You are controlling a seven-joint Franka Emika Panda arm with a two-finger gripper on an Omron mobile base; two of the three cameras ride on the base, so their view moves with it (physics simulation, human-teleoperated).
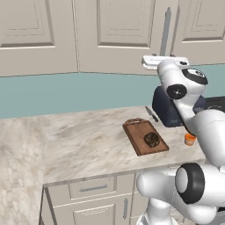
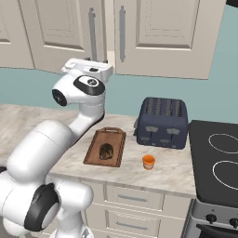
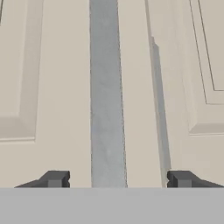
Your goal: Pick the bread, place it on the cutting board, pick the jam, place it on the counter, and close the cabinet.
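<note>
Now jaws spread wide, gripping nothing — grey handle (image 3: 107,96) of cabinet (image 3: 52,78) between fingertips (image 3: 54,178)

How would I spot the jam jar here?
Find the dark blue toaster on the counter beside the stove. In front of it stands the jam, a small orange jar, unlike the dark bread on the cutting board.

You have a dark blue toaster (image 2: 163,122) standing against the teal wall (image 1: 66,92), with a knife (image 1: 151,114) lying just left of it. A black stove (image 2: 216,160) sits directly right of the toaster, knobs (image 2: 211,218) on its front.
</note>
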